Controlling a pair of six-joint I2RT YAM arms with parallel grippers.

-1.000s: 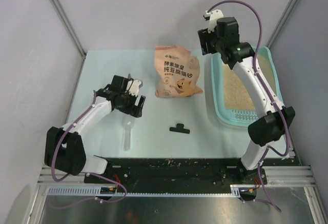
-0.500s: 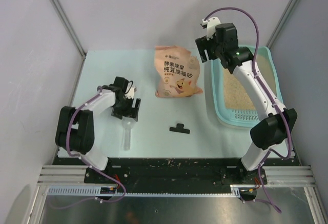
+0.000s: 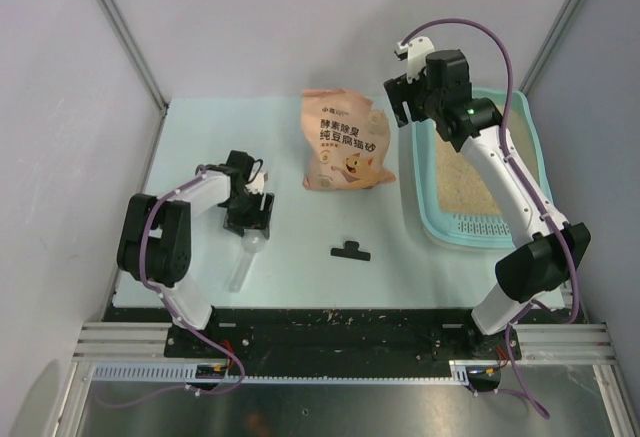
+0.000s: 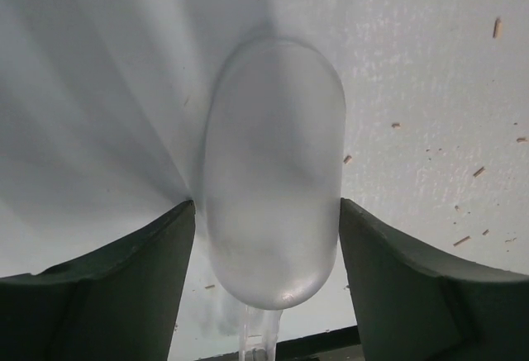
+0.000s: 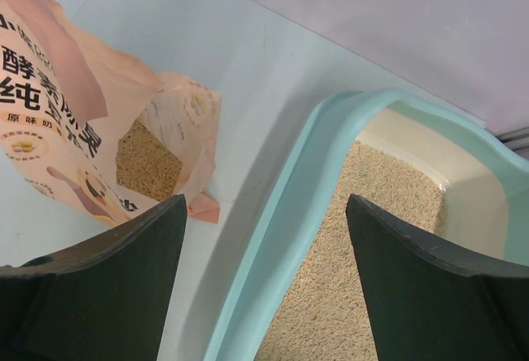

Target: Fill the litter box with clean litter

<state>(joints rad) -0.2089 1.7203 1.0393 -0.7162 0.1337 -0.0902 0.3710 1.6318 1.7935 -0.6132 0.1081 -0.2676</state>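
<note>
litter box [image 3: 414, 193] sits on the right side of the table [image 3: 200, 127], long axis running near to far, perforated ledge at the near short end. clean litter [image 3: 465, 179] covers its floor in a thin beige layer. right wrist view shows the teal rim [image 5: 306, 187] with granules [image 5: 364, 237] inside, up against the cream inner wall.

peach-pink bag [image 3: 345, 142] lies flat at the centre far part of the table, just left of the box and not touching it. its torn corner is open, with beige granules showing inside [image 5: 149, 163].

right gripper [image 3: 402, 102] is held high over the far left corner of the box, between bag and box. its fingers [image 5: 99, 287] are spread wide with nothing between them.

left gripper [image 3: 250, 215] is low on the left side of the table, over the bowl end of the clear scoop [image 3: 243, 262], whose handle runs toward the near edge. in the left wrist view the jaws are part open, one finger [image 4: 124, 282] at each side of the scoop bowl [image 4: 273, 187], right at its edges; can't tell whether they pinch it. scoop bowl looks empty.

small black t-shaped piece [image 3: 350, 250] lies near the table centre, apart from everything. a few brown crumbs [image 4: 463, 240] lie on the table by the scoop.
</note>
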